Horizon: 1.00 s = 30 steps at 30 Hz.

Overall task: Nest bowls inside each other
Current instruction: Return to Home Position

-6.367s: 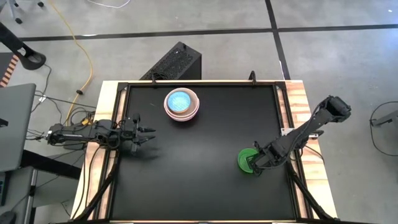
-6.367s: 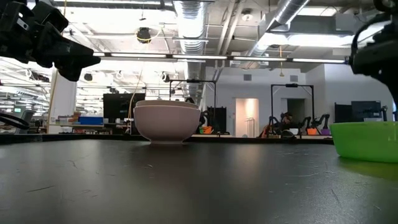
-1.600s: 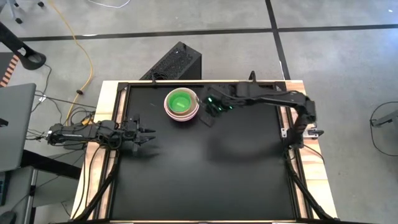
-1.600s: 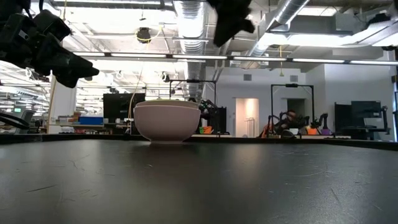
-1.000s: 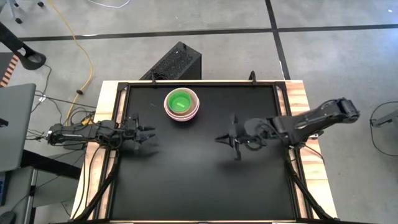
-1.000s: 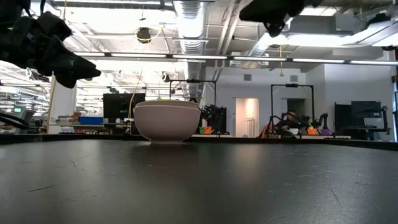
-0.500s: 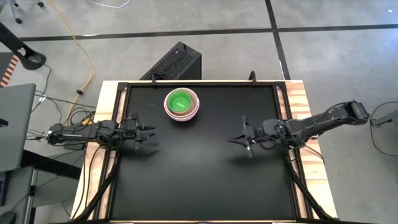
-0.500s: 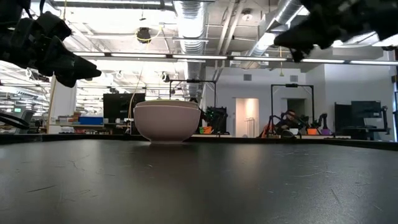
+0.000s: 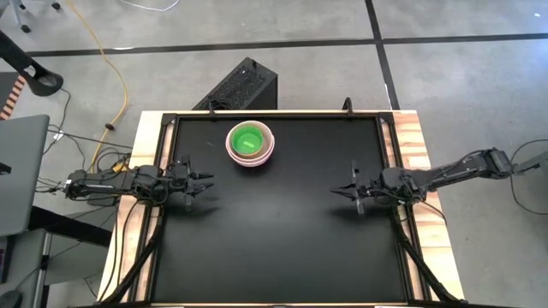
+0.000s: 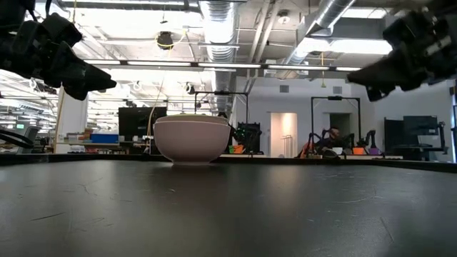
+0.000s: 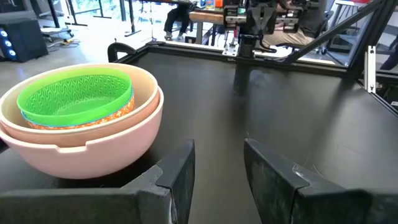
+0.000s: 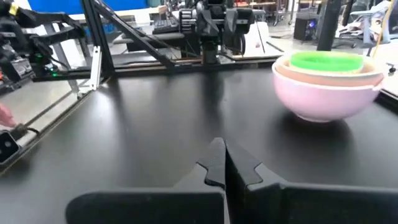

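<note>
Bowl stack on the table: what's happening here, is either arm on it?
Nothing is being handled. The bowls sit nested in one stack, with the green bowl innermost and the pink bowl outermost. The left gripper hovers open over the left side of the table. The right gripper is shut and empty over the right side. Both are apart from the stack.

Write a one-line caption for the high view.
Bowls nested, green bowl topmost; left claw open, right claw shut, both away.
</note>
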Available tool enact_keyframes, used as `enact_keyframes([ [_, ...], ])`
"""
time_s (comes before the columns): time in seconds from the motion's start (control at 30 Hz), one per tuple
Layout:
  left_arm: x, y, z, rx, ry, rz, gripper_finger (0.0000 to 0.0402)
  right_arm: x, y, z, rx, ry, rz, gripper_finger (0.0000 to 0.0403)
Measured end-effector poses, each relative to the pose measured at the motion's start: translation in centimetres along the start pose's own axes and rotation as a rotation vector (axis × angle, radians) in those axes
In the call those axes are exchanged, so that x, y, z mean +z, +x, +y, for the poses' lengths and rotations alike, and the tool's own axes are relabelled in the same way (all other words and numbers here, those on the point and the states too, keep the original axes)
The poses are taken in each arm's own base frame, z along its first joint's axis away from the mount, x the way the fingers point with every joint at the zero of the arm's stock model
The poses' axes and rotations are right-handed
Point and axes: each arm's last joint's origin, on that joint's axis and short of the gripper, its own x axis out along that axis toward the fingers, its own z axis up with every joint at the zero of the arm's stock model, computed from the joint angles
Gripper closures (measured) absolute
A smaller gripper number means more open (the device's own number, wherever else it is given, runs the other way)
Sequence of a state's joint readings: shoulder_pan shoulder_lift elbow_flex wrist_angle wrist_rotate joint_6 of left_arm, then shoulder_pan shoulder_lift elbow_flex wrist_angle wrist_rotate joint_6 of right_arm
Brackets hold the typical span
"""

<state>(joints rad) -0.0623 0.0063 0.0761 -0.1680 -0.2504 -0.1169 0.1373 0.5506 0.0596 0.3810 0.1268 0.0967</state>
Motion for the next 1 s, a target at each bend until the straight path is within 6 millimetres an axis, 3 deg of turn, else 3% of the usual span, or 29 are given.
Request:
enact_keyframes([
  [0.2, 0.0, 0.0, 0.0, 0.0, 0.0, 0.0, 0.0274, -1.17, -0.44, -0.32, -0.013, -0.037, -0.007, 0.039],
  [1.0, -0.01, 0.0, 0.0, 0.0, 0.0, 0.0, 0.0274, -1.24, -0.43, -0.82, -0.054, -0.066, 0.002, 0.039],
])
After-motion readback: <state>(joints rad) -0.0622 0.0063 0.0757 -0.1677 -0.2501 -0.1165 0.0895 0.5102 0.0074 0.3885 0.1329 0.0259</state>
